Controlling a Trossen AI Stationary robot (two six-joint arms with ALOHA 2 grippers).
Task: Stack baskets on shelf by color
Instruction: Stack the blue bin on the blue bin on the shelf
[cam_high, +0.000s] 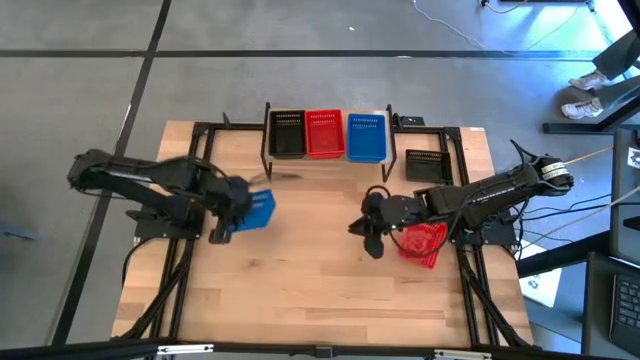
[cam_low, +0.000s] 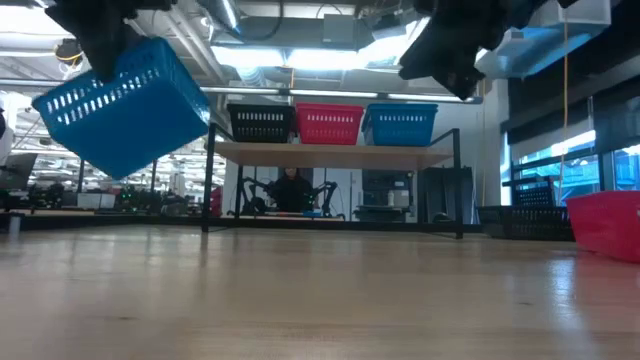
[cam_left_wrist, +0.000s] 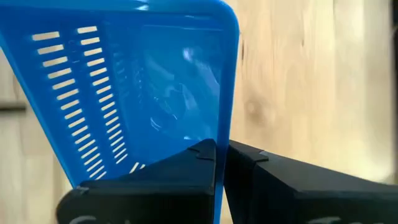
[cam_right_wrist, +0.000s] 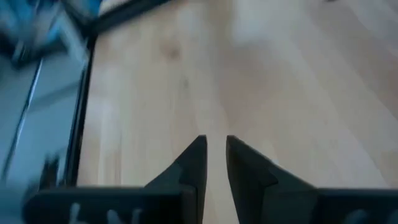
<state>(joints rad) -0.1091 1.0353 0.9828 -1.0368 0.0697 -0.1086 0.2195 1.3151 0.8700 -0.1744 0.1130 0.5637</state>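
Gripping blue basket (cam_high: 260, 210) rim (airborne): left tool (cam_high: 232, 214).

Arms: two, dark, jointed, glossy black casings.
Left gripper (cam_left_wrist: 221, 152): two flat matte-black wedge fingers.
Right gripper (cam_right_wrist: 215, 149): matching black tapered fingers.
Cables: black leads trailing behind the right arm's base.

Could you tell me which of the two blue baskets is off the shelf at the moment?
The blue basket held tilted above the table by the left gripper. The other blue basket sits rightmost on the shelf.
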